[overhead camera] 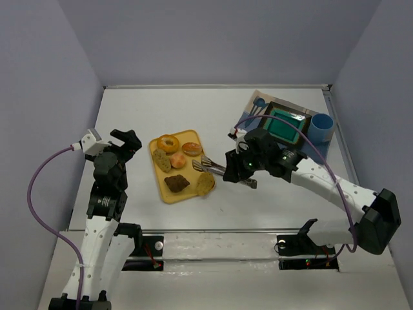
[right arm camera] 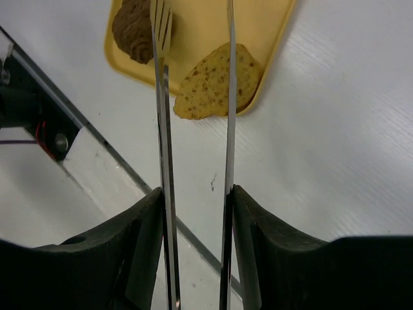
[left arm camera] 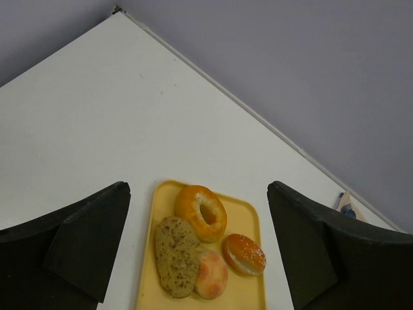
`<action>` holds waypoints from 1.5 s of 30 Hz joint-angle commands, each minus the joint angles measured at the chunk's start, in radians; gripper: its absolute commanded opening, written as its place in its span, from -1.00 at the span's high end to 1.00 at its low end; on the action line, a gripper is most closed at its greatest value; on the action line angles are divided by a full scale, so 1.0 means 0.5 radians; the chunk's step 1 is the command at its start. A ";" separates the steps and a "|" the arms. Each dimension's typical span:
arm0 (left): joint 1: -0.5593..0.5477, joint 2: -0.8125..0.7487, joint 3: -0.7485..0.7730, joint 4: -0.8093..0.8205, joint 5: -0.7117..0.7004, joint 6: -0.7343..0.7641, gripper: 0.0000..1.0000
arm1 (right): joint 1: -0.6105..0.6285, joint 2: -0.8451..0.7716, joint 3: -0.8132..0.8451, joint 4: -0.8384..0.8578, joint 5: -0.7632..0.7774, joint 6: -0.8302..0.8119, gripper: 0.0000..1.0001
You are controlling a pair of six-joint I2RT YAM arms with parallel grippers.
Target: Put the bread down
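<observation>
White desk (overhead camera: 129, 123): bread (overhead camera: 176, 183) lies on tray's (overhead camera: 191, 135) near end. Our right gripper (right arm camera: 196, 194) pinches the tongs (overhead camera: 216, 169), spread just beside it; left gripper (overhead camera: 126, 140) spread, empty. We'd let them open fully, then close them on the bread.

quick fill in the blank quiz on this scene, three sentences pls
1. The small dark brown square slice of bread lies on the ___ plastic tray.
2. The right gripper is closed on a pair of thin metal ___.
3. The left gripper holds nothing, and its jaws stand wide ___.

Missing words: yellow; tongs; open
</observation>
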 commanded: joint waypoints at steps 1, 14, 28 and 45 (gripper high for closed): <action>-0.003 -0.006 -0.021 0.072 0.004 -0.005 -0.98 | 0.034 0.065 0.126 0.021 -0.350 -0.086 -0.02; -0.003 0.003 -0.021 0.069 0.011 -0.012 -0.98 | 0.114 0.261 0.196 0.012 -0.522 -0.009 -0.23; -0.003 0.000 -0.027 0.063 -0.026 -0.021 -0.98 | 0.154 0.498 0.304 0.002 -0.510 0.003 -0.14; -0.003 -0.046 -0.030 0.050 -0.038 -0.030 -0.98 | 0.173 0.133 0.307 -0.007 -0.078 0.052 0.86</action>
